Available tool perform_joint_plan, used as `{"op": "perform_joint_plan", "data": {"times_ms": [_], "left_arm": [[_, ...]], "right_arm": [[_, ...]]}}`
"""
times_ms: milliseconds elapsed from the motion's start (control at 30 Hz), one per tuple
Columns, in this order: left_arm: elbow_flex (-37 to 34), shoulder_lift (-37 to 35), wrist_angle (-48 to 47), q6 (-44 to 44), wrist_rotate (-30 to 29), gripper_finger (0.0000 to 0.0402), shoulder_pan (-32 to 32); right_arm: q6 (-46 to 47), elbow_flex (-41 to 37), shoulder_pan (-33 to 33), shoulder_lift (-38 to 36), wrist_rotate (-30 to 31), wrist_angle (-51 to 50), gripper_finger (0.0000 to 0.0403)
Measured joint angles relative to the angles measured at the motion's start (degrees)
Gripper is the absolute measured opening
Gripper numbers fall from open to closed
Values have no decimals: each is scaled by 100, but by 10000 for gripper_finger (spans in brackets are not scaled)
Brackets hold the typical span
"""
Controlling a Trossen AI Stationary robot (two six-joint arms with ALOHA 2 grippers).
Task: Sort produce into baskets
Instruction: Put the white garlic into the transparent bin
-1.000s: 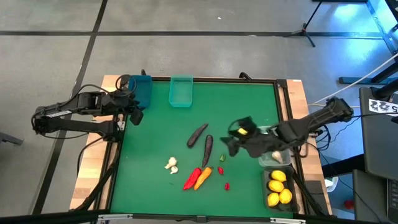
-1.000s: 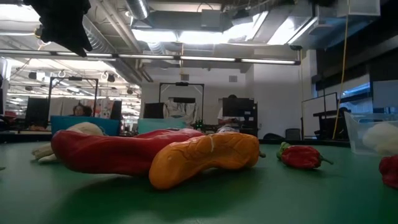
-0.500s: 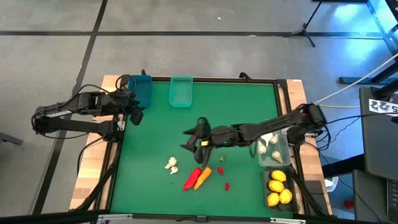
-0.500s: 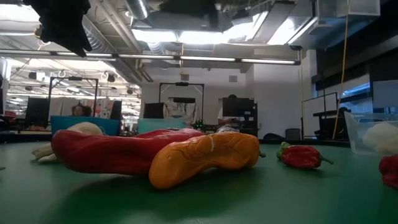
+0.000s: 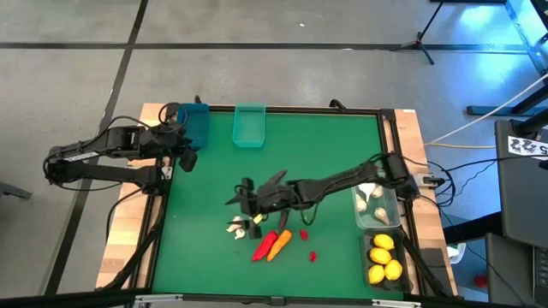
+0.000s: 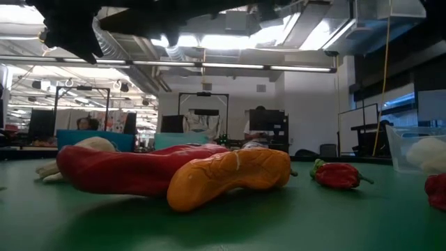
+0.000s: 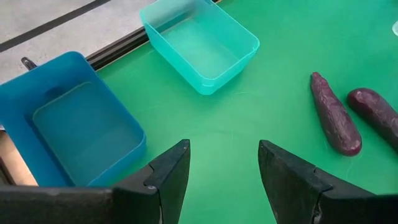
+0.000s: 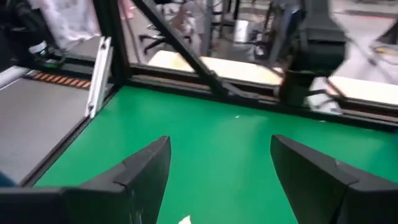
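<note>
1. Four baskets entered from the high view: blue basket (image 5: 195, 121) and teal basket (image 5: 249, 125) at the far edge, both without produce, presumably waiting for classes not yet sorted; clear basket (image 5: 377, 204) at the right edge holding garlic, with a dark basket (image 5: 382, 259) next to it holding lemons (image 5: 383, 257), so two classes look well along
2. Same view, loose stock mid-mat: two garlic bulbs (image 5: 237, 227), red chili (image 5: 264, 245) touching an orange pepper, two small red chilis (image 5: 313, 255) apart, a green bit (image 5: 305, 217), and eggplants (image 5: 276, 181) largely under the arm
3. Same view, right gripper (image 5: 246, 198) reached across the mat, just beside the loose garlic, likely lined up to take it for the clear basket; left gripper (image 5: 182, 152) parked at the mat's left edge by the blue basket
4. Low view: red chili (image 6: 125, 171) and orange pepper lie against each other in front, garlic (image 6: 83, 146) behind at left, small chilis (image 6: 338, 174) apart at right; dark arm parts overhead only
5. Left wrist view: jaws spread and empty, fingers (image 7: 165, 174) above bare mat; blue basket (image 7: 74, 134), teal basket (image 7: 199, 43) and two eggplants (image 7: 336, 115) ahead
6. Right wrist view: jaws spread wide, nothing between them, fingers (image 8: 146, 165) over bare mat; a white scrap at the picture's edge may be the garlic, cannot tell
</note>
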Motion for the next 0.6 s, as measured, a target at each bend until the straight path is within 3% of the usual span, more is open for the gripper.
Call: {"op": "perform_joint_plan", "data": {"times_ms": [200, 600], "left_arm": [[0, 0, 2, -9, -2, 185, 0], [0, 0, 9, -28, -35, 185, 0]], "right_arm": [[-43, 472, -146, 540, -642, -36, 276], [-475, 483, -223, 970, -964, -576, 276]]}}
